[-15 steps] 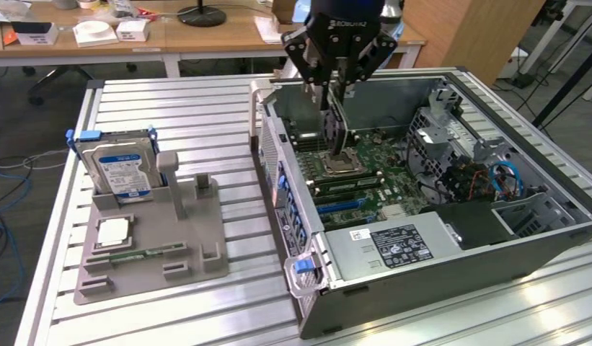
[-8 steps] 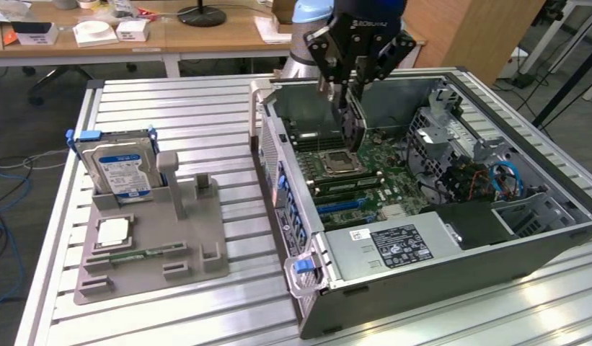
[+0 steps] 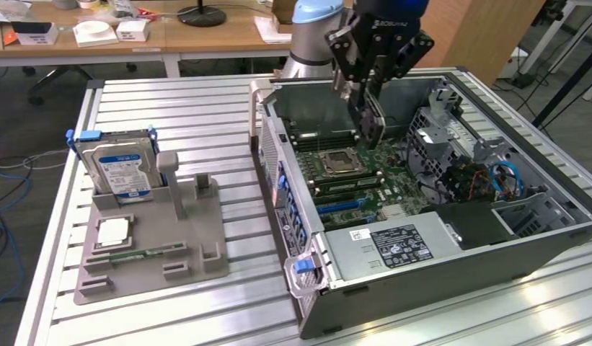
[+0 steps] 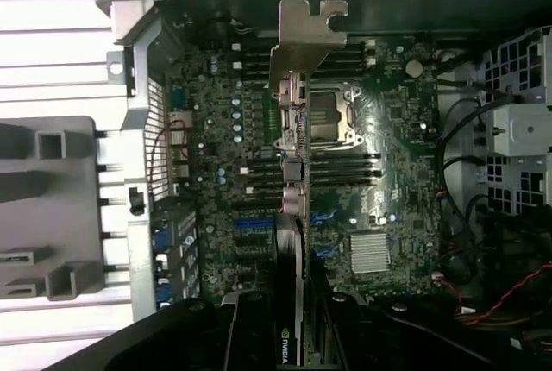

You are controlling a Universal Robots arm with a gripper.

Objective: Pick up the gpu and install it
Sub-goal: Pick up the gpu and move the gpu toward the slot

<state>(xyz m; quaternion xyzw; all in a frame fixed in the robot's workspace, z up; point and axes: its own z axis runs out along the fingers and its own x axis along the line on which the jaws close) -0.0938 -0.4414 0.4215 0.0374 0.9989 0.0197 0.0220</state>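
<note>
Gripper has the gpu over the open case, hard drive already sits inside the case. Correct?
Not quite. The exterior view shows the hard drive standing upright in the gray holder on the table, to the exterior view's left of the case, not inside it. The rest holds: the gripper grips the gpu above the open case.

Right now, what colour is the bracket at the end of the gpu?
Silver bare metal: the bracket on the gpu shows best in the wrist view.
</note>
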